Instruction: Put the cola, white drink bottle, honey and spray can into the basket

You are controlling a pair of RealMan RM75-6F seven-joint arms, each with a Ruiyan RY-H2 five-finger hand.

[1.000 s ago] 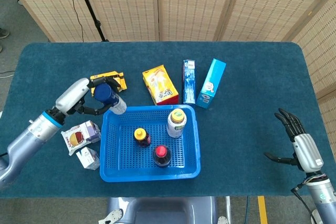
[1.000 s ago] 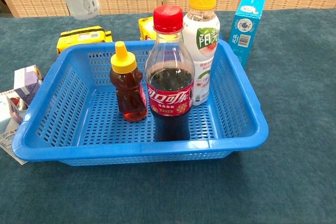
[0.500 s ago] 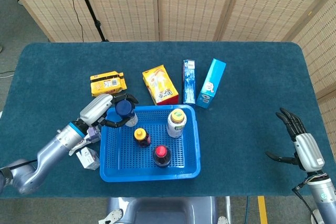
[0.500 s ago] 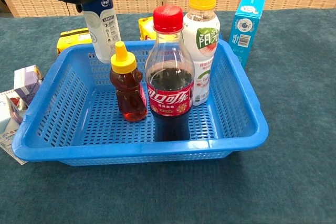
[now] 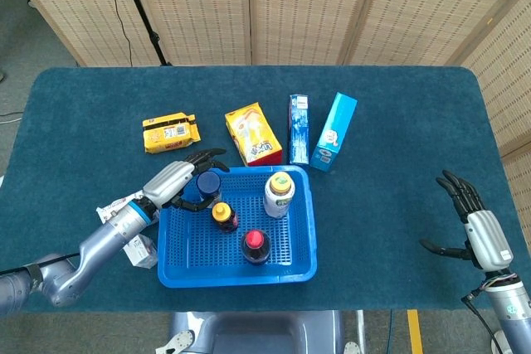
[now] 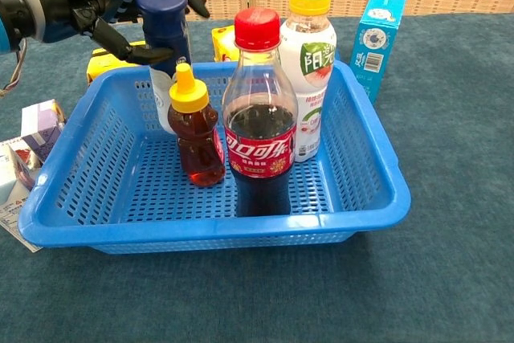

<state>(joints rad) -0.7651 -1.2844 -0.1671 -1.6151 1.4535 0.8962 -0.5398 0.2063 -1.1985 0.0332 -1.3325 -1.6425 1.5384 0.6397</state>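
Observation:
The blue basket (image 5: 309, 230) (image 6: 217, 230) stands on the table at front centre. Inside it are the cola (image 5: 255, 244) (image 6: 259, 142), the honey (image 5: 222, 215) (image 6: 197, 134) and the white drink bottle (image 5: 280, 192) (image 6: 309, 62), all upright. The spray can (image 5: 207, 184) (image 6: 165, 30), white with a dark blue cap, stands upright in the basket's back left corner. My left hand (image 5: 174, 180) (image 6: 76, 2) holds it near the top, fingers wrapped around the cap. Far to the right my right hand (image 5: 473, 221) rests open and holds nothing.
Behind the basket lie a yellow packet (image 5: 170, 132), a yellow box (image 5: 253, 134), a slim blue box (image 5: 299, 128) and a light blue carton (image 5: 333, 132) (image 6: 376, 30). Small snack packs (image 5: 137, 246) (image 6: 36, 130) sit left of the basket.
My left hand carried the spray can from outside the basket's back left corner over the rim and lowered it inside, behind the honey. The right hand stayed still.

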